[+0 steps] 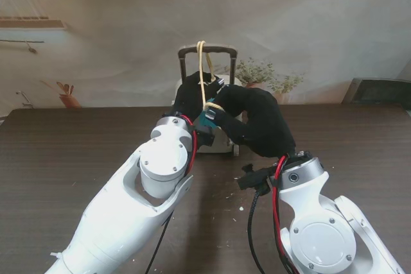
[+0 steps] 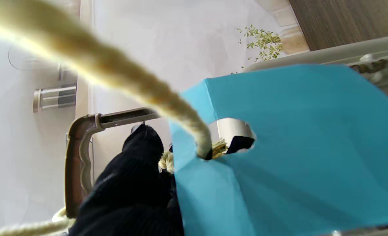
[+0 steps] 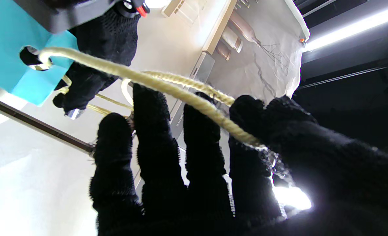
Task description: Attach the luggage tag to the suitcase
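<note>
A small cream suitcase point(image 1: 221, 140) stands at the table's far middle with its brown pull handle point(image 1: 207, 49) raised. A yellow cord point(image 1: 203, 68) hangs over that handle and runs through the hole of a teal luggage tag point(image 1: 207, 119). My black-gloved left hand point(image 1: 191, 96) is curled in front of the suitcase, holding the cord close to the tag, with the handle point(image 2: 79, 164) just beyond its fingers point(image 2: 138, 183). My right hand point(image 1: 260, 120) is beside it and pinches the cord point(image 3: 167, 91) between thumb and forefinger point(image 3: 246, 124).
The dark wooden table point(image 1: 77, 152) stretches to both sides of the suitcase. A printed backdrop point(image 1: 302, 24) hangs behind it. Small white crumbs point(image 1: 232, 202) lie on the table between my two forearms. A dark box point(image 1: 379, 91) sits at the far right.
</note>
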`<state>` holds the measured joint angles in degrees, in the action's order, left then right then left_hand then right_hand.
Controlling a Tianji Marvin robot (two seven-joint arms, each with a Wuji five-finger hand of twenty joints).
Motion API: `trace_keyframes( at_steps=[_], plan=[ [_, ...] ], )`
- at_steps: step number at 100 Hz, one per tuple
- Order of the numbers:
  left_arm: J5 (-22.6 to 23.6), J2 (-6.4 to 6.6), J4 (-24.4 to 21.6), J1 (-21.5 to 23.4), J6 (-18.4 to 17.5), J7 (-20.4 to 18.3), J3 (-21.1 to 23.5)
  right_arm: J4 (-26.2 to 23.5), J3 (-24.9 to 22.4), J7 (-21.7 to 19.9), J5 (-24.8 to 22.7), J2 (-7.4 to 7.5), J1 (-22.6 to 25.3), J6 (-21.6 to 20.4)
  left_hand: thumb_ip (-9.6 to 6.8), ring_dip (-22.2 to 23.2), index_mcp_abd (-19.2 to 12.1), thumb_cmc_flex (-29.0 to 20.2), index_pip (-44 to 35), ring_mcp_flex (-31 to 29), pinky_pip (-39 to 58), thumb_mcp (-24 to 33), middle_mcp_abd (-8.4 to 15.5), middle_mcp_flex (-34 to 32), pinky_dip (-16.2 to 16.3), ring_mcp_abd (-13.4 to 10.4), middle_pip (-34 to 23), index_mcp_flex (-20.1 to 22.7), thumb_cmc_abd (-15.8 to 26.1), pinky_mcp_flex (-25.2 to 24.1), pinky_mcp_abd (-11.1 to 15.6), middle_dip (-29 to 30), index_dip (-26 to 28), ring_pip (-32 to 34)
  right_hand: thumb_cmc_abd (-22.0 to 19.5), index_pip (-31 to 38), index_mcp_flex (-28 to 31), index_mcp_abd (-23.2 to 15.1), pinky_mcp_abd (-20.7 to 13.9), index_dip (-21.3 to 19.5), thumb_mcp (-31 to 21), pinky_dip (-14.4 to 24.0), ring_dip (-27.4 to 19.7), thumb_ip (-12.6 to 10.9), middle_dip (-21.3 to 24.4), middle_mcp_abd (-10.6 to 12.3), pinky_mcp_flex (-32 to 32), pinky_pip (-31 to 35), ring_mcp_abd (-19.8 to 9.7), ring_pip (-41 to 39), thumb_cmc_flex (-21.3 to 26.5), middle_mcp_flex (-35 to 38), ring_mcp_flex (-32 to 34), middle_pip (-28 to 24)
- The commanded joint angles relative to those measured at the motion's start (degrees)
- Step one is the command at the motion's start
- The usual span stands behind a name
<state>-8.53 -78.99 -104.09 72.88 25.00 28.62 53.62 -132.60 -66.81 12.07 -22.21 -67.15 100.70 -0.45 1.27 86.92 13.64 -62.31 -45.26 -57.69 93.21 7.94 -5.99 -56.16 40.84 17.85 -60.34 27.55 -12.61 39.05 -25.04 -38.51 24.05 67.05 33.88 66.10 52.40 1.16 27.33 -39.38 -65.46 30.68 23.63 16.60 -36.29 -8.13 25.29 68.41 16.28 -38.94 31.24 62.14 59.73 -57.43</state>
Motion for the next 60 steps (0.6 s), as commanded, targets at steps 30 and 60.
trace_keyframes(
  at_steps=[30,60],
  plan=[
    [-10.2,-1.51,-0.8,1.0,-5.4,3.8,1.2,0.0,0.6,-1.0,-0.3,0.31,0.1,0.1,-0.15,3.0,-15.1,-4.1,-16.3,-2.4,3.9,-2.7,0.7,-2.0,-0.8,0.5,-1.1,3.1,-2.2,1.5,3.5,-2.3,6.5,3.4,-1.1,0.8,-1.0,-2.2,-0.5,-0.6,0.9,0.5,0.9,0.7,-0.4,1.2,-0.2,0.7,-0.8,-0.6,2.4,-0.7,0.3,-1.2],
    [-10.3,-1.04,-3.5,3.5,-5.0,3.8,2.0,0.7,0.9,0.1,-0.3,0.02,-0.1,0.6,0.74,3.0,-12.8,-3.7,-11.5,-2.3,3.0,-0.4,-1.2,-4.0,-0.2,1.9,1.8,10.9,-2.4,1.3,1.0,-2.2,4.0,1.9,-1.4,0.5,-1.4,-3.0,-0.6,-0.6,1.2,0.5,0.9,0.7,-0.4,1.2,-0.4,0.7,-0.8,-0.5,2.2,-0.9,0.1,-1.1]
  ],
)
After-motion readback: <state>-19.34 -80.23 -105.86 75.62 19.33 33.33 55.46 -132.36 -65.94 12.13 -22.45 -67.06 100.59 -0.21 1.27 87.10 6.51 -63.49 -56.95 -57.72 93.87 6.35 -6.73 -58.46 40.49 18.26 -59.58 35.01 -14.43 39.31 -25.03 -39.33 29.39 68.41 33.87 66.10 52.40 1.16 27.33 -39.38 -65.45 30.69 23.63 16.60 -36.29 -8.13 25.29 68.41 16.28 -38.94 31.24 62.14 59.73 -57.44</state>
